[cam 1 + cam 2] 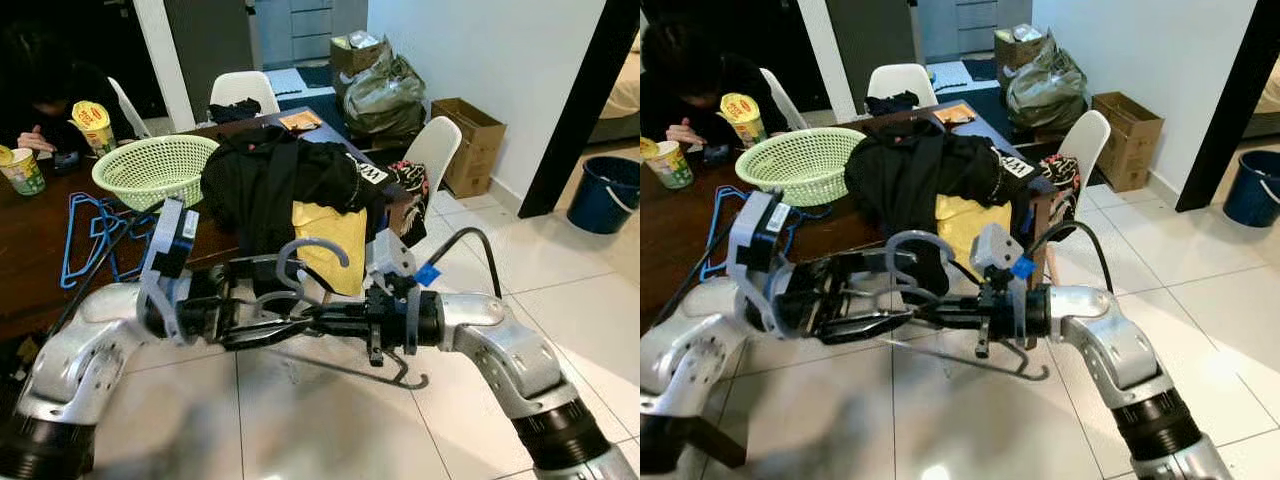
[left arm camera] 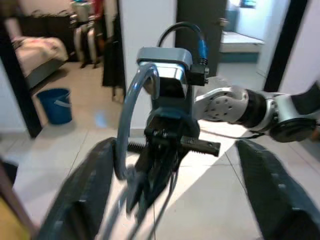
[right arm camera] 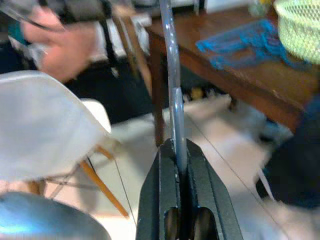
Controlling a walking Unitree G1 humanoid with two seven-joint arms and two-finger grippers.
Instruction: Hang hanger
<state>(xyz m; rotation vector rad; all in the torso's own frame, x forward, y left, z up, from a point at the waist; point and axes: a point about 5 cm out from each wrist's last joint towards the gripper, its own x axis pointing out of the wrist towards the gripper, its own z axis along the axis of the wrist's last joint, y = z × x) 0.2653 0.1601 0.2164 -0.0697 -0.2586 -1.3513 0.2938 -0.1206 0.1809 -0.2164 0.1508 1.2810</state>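
The right gripper [image 3: 182,172] is clamped on the grey hanger [image 1: 310,255], held between both arms over the floor. The left gripper [image 2: 175,190] is spread wide around it. No rail is visible; hanging remains undone.

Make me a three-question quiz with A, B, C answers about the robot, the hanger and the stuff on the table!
1. Where is the light green mesh plastic basket?
A. on the brown wooden table
B. on the floor
C. on a chair

2. What colour is the round plastic bucket?
A. red
B. blue
C. yellow

3. What is the right pincer doing?
A. hanging open
B. gripping the basket
C. shut on the grey plastic hanger

Answers: 1 A, it sits on the tabletop. 2 B, plainly blue. 3 C, fingers pinch the hanger's rod.
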